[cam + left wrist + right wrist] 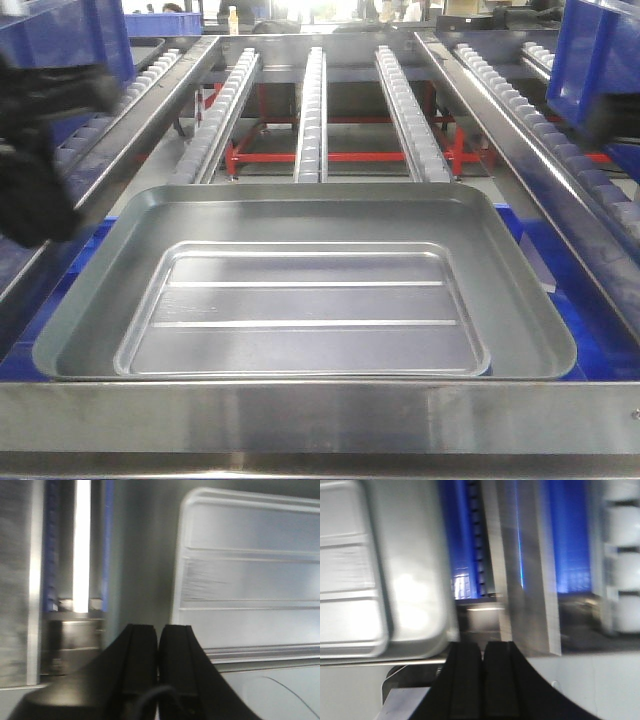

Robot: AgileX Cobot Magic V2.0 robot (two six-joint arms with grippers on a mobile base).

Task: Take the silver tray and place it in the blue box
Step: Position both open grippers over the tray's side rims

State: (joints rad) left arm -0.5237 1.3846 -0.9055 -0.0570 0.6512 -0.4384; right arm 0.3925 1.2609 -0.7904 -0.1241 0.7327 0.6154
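In the front view the silver tray (300,290) is lying flat at near centre, the blue box (598,350) showing past both sides; the left wrist view is showing the left gripper (158,630) beside it, jaws pressed together, empty; the right wrist view, the right gripper (482,647) likewise.

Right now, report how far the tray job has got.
Done, apparently: the silver tray lies over the blue box, blue showing past both sides. In hand: nothing; left end effector and right end effector are shut, empty, clear of the tray. Left: confirming it sits fully inside, which these views cannot settle.
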